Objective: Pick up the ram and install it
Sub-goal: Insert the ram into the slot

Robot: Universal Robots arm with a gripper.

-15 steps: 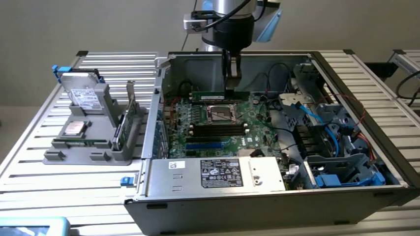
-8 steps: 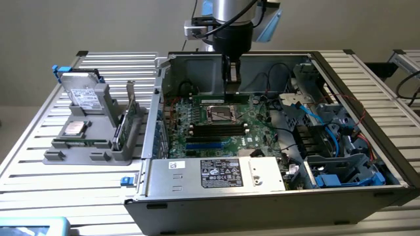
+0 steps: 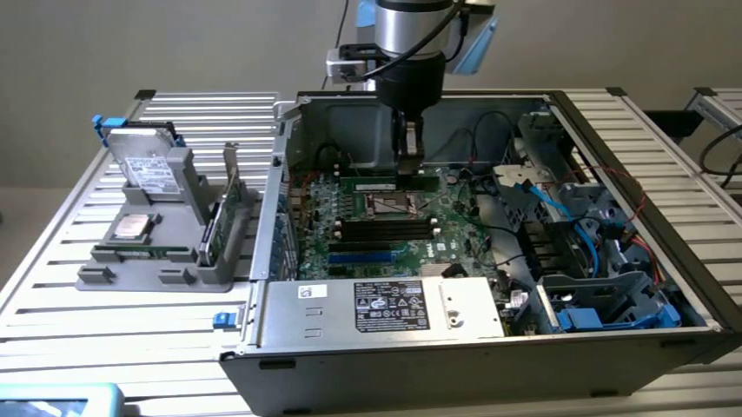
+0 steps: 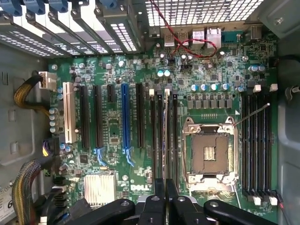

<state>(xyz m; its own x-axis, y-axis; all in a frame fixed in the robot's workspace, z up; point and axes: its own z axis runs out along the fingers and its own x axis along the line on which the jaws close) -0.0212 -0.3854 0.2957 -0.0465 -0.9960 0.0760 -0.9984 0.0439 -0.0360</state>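
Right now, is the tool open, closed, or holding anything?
The tool: closed on the ram, which it holds edge-on over the black slots beside the CPU socket.

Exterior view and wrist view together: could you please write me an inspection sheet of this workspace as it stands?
Surface: slatted metal table carrying an open computer case.
Job's things: ram hangs edge-on over the black slots beside the CPU socket; it is not yet in a slot.
Clutter: grey holder at the exterior view's left, with a drive and an upright card.
Grippers: claw shut on the ram, arm reaching down into the case.
Cables: blue cables, red wires, braided bundles, all inside the case.
Surroundings: plain wall; another slatted table at the exterior view's right edge, a teal object at its bottom left.
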